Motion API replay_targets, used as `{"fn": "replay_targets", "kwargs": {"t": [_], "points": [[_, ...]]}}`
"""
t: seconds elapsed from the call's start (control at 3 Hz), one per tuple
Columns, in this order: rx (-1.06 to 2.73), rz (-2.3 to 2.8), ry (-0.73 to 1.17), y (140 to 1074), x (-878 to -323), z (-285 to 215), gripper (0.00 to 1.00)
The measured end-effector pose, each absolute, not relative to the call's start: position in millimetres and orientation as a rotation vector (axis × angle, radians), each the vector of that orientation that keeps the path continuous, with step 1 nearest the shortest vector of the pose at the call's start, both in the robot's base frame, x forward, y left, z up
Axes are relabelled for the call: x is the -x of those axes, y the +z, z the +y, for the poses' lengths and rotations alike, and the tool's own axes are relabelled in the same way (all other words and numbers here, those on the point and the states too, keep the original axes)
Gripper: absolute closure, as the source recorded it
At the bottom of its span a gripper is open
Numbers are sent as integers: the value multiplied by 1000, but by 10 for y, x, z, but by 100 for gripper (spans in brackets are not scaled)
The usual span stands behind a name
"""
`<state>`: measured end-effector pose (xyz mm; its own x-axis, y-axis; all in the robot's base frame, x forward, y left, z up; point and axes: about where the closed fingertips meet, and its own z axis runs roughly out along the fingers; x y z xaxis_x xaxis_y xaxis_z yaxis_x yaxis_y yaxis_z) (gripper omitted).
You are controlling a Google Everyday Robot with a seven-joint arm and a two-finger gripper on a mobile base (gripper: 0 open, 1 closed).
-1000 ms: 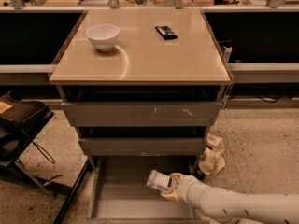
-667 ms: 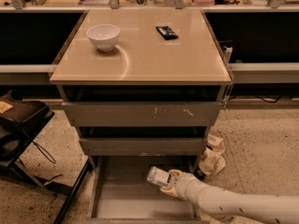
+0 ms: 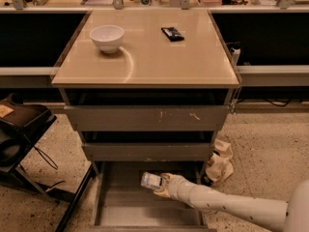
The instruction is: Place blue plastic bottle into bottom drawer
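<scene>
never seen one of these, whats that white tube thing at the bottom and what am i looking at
The white tube is a robot's arm, reaching in from the lower right. One camera looks down on a grey cabinet with three drawers. On its tan top sit a white bowl and a small black packet. The bottom drawer is pulled open. The arm's tip, the end effector, is over that drawer and grips the blue plastic bottle, apparently to put it inside.
</scene>
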<state>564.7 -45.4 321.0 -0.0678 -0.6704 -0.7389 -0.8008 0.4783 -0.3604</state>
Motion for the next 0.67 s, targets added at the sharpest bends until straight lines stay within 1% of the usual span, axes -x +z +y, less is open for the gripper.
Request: {"fn": "replay_targets", "kwargs": {"t": [0.33, 0.67], "points": [[1275, 1816, 256, 2754, -5544, -350, 100], [1273, 1879, 304, 2411, -5378, -430, 100]]}}
